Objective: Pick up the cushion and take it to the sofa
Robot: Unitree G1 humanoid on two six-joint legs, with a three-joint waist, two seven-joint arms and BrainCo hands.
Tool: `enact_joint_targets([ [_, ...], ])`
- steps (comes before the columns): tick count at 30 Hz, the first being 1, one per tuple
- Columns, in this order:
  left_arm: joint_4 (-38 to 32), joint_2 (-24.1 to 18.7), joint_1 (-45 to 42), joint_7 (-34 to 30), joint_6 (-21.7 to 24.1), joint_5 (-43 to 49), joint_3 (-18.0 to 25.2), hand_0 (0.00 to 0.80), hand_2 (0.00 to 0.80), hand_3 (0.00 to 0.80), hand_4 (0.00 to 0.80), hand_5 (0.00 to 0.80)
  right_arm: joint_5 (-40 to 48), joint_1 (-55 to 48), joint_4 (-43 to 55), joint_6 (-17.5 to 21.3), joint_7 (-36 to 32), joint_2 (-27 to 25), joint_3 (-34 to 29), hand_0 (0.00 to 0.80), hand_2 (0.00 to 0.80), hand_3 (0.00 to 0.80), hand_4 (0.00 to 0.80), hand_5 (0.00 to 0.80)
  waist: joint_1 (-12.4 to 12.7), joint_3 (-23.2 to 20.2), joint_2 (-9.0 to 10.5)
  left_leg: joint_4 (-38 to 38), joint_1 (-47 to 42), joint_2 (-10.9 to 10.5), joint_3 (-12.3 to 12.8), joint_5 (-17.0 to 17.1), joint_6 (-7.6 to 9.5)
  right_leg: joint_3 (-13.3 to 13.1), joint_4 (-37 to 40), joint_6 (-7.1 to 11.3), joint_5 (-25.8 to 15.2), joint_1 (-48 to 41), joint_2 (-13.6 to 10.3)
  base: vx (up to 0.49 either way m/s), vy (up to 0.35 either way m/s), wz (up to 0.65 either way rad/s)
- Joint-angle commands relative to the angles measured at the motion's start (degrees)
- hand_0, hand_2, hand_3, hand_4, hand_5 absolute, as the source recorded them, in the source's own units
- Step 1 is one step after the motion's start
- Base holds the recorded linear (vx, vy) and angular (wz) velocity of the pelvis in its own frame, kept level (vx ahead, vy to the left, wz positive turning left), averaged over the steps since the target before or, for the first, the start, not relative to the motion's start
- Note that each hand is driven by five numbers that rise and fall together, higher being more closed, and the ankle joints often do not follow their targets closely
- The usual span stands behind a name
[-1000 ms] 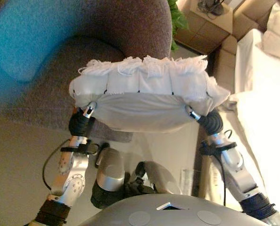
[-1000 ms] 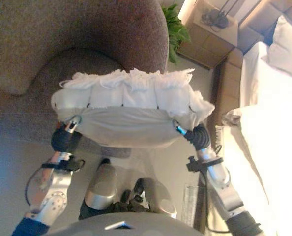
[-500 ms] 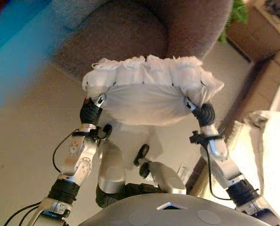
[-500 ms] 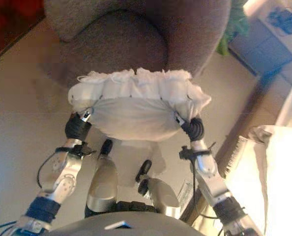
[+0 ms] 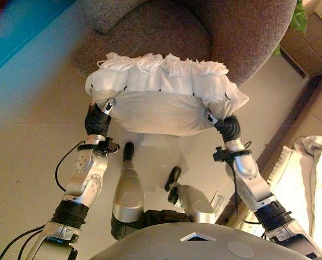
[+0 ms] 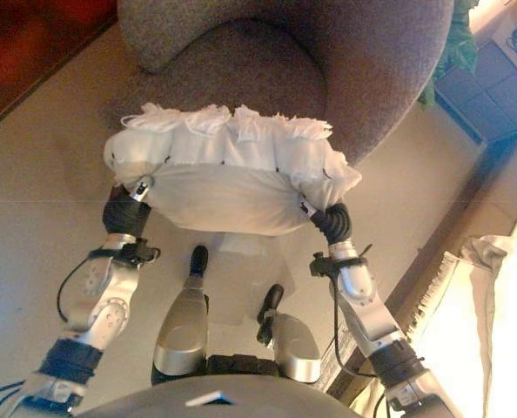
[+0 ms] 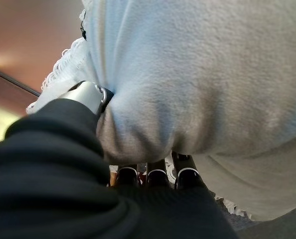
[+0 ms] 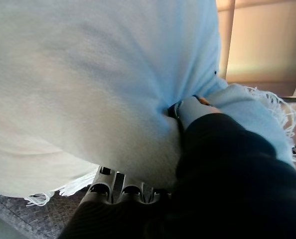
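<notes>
before sofa — cushion, both hands

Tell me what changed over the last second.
The view swung, so the grey sofa now sits straight ahead, its seat just beyond the cushion; the bed and nightstand slid towards the right edge. Unchanged: left hand and right hand stay clamped on the cushion's two ends.

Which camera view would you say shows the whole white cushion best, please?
The left eye view: it shows the cushion whole, fringed edge up, carried between the left hand and right hand before the grey sofa. The right eye view matches it. Each wrist view shows only fabric pressed round that hand.
</notes>
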State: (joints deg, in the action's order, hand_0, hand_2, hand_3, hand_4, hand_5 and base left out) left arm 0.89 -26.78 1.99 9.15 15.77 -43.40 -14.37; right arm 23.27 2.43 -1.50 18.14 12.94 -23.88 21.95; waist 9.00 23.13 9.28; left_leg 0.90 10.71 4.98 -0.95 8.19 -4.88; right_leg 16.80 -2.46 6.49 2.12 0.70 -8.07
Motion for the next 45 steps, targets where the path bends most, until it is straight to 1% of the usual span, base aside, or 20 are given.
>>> enact_joint_targets([
  [1, -5.0, 1.11, 4.24, -2.38, 1.52, 4.62, -3.84, 0.8, 0.8, 0.8, 0.8, 0.8, 0.22, 4.97, 5.81, 6.98, -1.07, -0.49, 1.15, 0.8, 0.8, 0.8, 0.8, 0.8, 0.15, -1.58, -1.03, -0.91, -4.35, 3.68, -1.41, -8.23, -0.09, 0.29, -2.51, 5.07, -6.44, 7.88, -5.28, 0.0, 0.0, 0.11],
  [3, -5.0, 1.11, 4.24, -2.38, 1.52, 4.62, -3.84, 0.8, 0.8, 0.8, 0.8, 0.8, 0.22, 4.97, 5.81, 6.98, -1.07, -0.49, 1.15, 0.8, 0.8, 0.8, 0.8, 0.8, 0.15, -1.58, -1.03, -0.91, -4.35, 3.68, -1.41, -8.23, -0.09, 0.29, -2.51, 5.07, -6.44, 7.88, -5.28, -0.023, 0.016, 0.05],
  [4, -2.89, 1.75, 11.81, -1.53, 2.81, 8.71, -5.79, 0.8, 0.8, 0.8, 0.8, 0.8, -0.02, 11.78, 1.64, 7.09, 2.77, 1.13, 1.41, 0.8, 0.8, 0.8, 0.8, 0.8, -0.28, -0.45, -1.4, 1.12, -4.19, 3.36, -1.49, -8.17, 0.14, -0.62, -0.32, 5.38, -7.45, 8.45, -5.01, -0.051, 0.04, 0.04],
  [8, -1.87, 2.7, 16.27, 0.02, 3.73, 9.89, -6.29, 0.8, 0.8, 0.8, 0.8, 0.8, -0.32, 15.09, 0.23, 6.54, 3.76, 1.47, 1.39, 0.8, 0.8, 0.8, 0.8, 0.8, -0.93, -0.48, -1.58, 1.76, -4.46, 3.41, -1.16, -8.09, 0.13, -0.93, 0.77, 5.7, -8.06, 8.19, -5.35, -0.013, 0.016, 0.06],
  [9, -2.33, 3.33, 19.46, 0.58, 5.42, 11.07, -6.0, 0.8, 0.8, 0.8, 0.8, 0.8, -1.43, 17.09, 0.29, 6.81, 3.89, 1.63, 0.79, 0.8, 0.8, 0.8, 0.8, 0.8, -1.37, -0.89, -1.75, 2.13, -5.06, 3.56, -1.01, -8.28, 0.08, -0.98, 1.34, 5.96, -8.17, 7.64, -5.48, 0.0, 0.0, 0.0],
  [15, -3.86, 4.21, 22.71, 1.15, 6.01, 11.61, -5.53, 0.8, 0.8, 0.8, 0.8, 0.8, -2.39, 19.68, 2.49, 6.98, 3.24, 1.32, -1.0, 0.8, 0.8, 0.8, 0.8, 0.8, -2.13, -2.29, -1.82, 2.62, -5.65, 3.44, -1.13, -8.22, 0.18, -1.52, 2.25, 6.32, -8.7, 7.19, -5.74, 0.041, -0.021, -0.03],
  [17, -3.57, 4.81, 25.16, 1.49, 4.96, 12.25, -6.11, 0.8, 0.8, 0.8, 0.8, 0.8, -2.9, 22.3, 3.32, 5.38, 3.8, 0.81, -1.84, 0.8, 0.8, 0.8, 0.8, 0.8, -2.54, -3.47, -1.89, 2.22, -6.81, 3.31, -1.57, -8.51, 0.24, -1.87, 1.66, 6.74, -8.58, 6.51, -6.0, 0.22, -0.07, -0.02],
  [18, -2.87, 5.03, 26.21, 1.8, 3.84, 12.85, -6.22, 0.8, 0.8, 0.8, 0.8, 0.8, -2.96, 23.55, 3.33, 3.67, 4.83, 0.84, -1.87, 0.8, 0.8, 0.8, 0.8, 0.8, -2.74, -5.08, -1.81, 1.94, -8.96, 3.63, -1.81, -9.06, 0.26, -2.16, 0.87, 7.03, -8.09, 5.07, -5.99, 0.304, -0.074, -0.01],
  [21, -3.47, 5.02, 26.09, 1.7, 2.64, 13.27, -5.88, 0.8, 0.8, 0.8, 0.8, 0.8, -2.46, 23.45, 3.83, 2.8, 4.84, 1.36, -2.19, 0.8, 0.8, 0.8, 0.8, 0.8, -2.75, -6.62, -1.51, 2.03, -10.67, 3.87, -2.0, -9.2, 0.28, -2.33, 0.94, 7.11, -7.97, 3.42, -5.85, 0.317, -0.097, -0.09],
  [22, -4.37, 4.92, 26.03, 1.63, 0.48, 13.07, -5.67, 0.8, 0.8, 0.8, 0.8, 0.8, -3.03, 22.74, 4.54, 2.18, 5.57, 2.47, -2.12, 0.8, 0.8, 0.8, 0.8, 0.8, -2.56, -9.01, -1.11, 2.36, -12.45, 4.18, -2.04, -9.6, 0.27, -2.48, 1.65, 7.2, -7.8, 1.44, -5.46, 0.241, -0.095, -0.17],
  [24, -4.41, 4.93, 26.0, 1.63, 0.35, 13.12, -5.69, 0.8, 0.8, 0.8, 0.8, 0.8, -3.06, 22.67, 4.51, 2.08, 5.66, 2.61, -2.07, 0.8, 0.8, 0.8, 0.8, 0.8, -2.5, -9.06, -1.14, 2.49, -12.86, 4.26, -2.02, -9.62, 0.25, -2.45, 1.81, 7.22, -7.83, 1.03, -5.4, 0.234, -0.079, -0.16],
  [25, -4.43, 5.23, 26.2, 1.05, -1.22, 12.83, -5.64, 0.8, 0.8, 0.8, 0.8, 0.8, -2.9, 22.31, 4.05, 1.45, 6.79, 3.56, -1.9, 0.8, 0.8, 0.8, 0.8, 0.8, -2.27, -10.79, -1.07, 2.77, -14.21, 4.47, -1.91, -9.78, 0.22, -2.2, 2.22, 7.35, -7.88, -0.38, -5.38, 0.273, -0.069, -0.08],
  [31, -4.15, 4.83, 23.13, -0.64, -7.66, 12.26, -5.18, 0.8, 0.8, 0.8, 0.8, 0.8, -0.35, 18.32, 3.57, -2.23, 5.48, 4.89, -1.82, 0.8, 0.8, 0.8, 0.8, 0.8, -2.09, -12.5, -1.71, 3.46, -19.58, 5.34, -0.99, -9.81, -0.23, -1.51, 2.29, 7.68, -8.02, -5.03, -5.48, 0.273, -0.02, 0.03],
  [34, -1.31, 5.48, 20.89, -0.68, -10.11, 12.14, -5.35, 0.8, 0.8, 0.8, 0.8, 0.8, 0.85, 15.21, 0.75, -3.43, 4.49, 6.3, -1.22, 0.8, 0.8, 0.8, 0.8, 0.8, -2.2, -13.8, -1.93, 3.78, -22.18, 5.63, -0.3, -9.67, -0.37, -1.82, 2.39, 7.77, -8.24, -7.24, -5.46, 0.305, 0.014, 0.03],
  [35, 0.95, 6.08, 18.95, -0.39, -12.05, 12.92, -5.49, 0.8, 0.8, 0.8, 0.8, 0.8, 2.77, 12.73, -1.69, -3.93, 3.83, 7.43, -0.4, 0.8, 0.8, 0.8, 0.8, 0.8, -2.28, -15.29, -1.8, 3.95, -24.07, 5.84, 0.4, -9.6, -0.56, -2.01, 2.6, 7.88, -8.45, -8.95, -5.36, 0.352, -0.008, -0.01],
  [37, 3.37, 6.47, 17.44, 0.27, -12.61, 13.11, -5.75, 0.8, 0.8, 0.8, 0.8, 0.8, 3.87, 10.57, -4.09, -3.83, 3.15, 8.67, 0.24, 0.8, 0.8, 0.8, 0.8, 0.8, -2.4, -16.49, -1.53, 4.09, -25.69, 6.05, 1.15, -9.61, -0.75, -2.27, 2.91, 7.99, -8.62, -10.37, -5.22, 0.384, -0.03, -0.21],
  [38, 6.65, 7.03, 15.91, 0.39, -13.94, 13.33, -5.88, 0.8, 0.8, 0.8, 0.8, 0.8, 5.22, 8.37, -6.74, -3.59, 1.63, 9.83, 0.66, 0.8, 0.8, 0.8, 0.8, 0.8, -2.65, -17.81, -1.19, 4.1, -27.22, 6.21, 1.92, -9.71, -0.91, -2.52, 3.18, 8.12, -8.81, -11.75, -5.09, 0.311, -0.035, -0.21],
  [39, 6.66, 7.04, 15.91, 0.39, -13.92, 13.33, -5.89, 0.8, 0.8, 0.8, 0.8, 0.8, 5.23, 8.37, -6.75, -3.57, 1.62, 9.83, 0.66, 0.8, 0.8, 0.8, 0.8, 0.8, -2.62, -17.77, -1.2, 4.1, -27.29, 6.22, 1.94, -9.73, -0.91, -2.53, 3.21, 8.12, -8.81, -11.82, -5.08, 0.409, -0.055, -0.07],
  [41, 13.12, 8.01, 13.88, 0.54, -14.59, 14.84, -5.99, 0.8, 0.8, 0.8, 0.8, 0.8, 8.59, 5.56, -12.81, -3.53, -1.61, 12.03, 1.4, 0.8, 0.8, 0.8, 0.8, 0.8, -2.83, -19.74, -0.51, 4.1, -29.56, 6.25, 2.67, -9.49, -1.09, -2.75, 3.23, 8.49, -9.44, -13.61, -4.91, 0.344, -0.057, 0.08],
  [45, 16.91, 8.53, 12.39, -0.52, -16.25, 16.54, -6.09, 0.8, 0.8, 0.8, 0.8, 0.8, 13.75, 4.34, -18.47, -4.12, -3.95, 13.85, 1.5, 0.8, 0.8, 0.8, 0.8, 0.8, -2.75, -20.67, -0.28, 4.1, -31.15, 6.52, 2.98, -9.02, -1.18, -2.75, 2.99, 8.51, -10.06, -14.87, -4.75, 0.253, -0.033, 0.06],
])
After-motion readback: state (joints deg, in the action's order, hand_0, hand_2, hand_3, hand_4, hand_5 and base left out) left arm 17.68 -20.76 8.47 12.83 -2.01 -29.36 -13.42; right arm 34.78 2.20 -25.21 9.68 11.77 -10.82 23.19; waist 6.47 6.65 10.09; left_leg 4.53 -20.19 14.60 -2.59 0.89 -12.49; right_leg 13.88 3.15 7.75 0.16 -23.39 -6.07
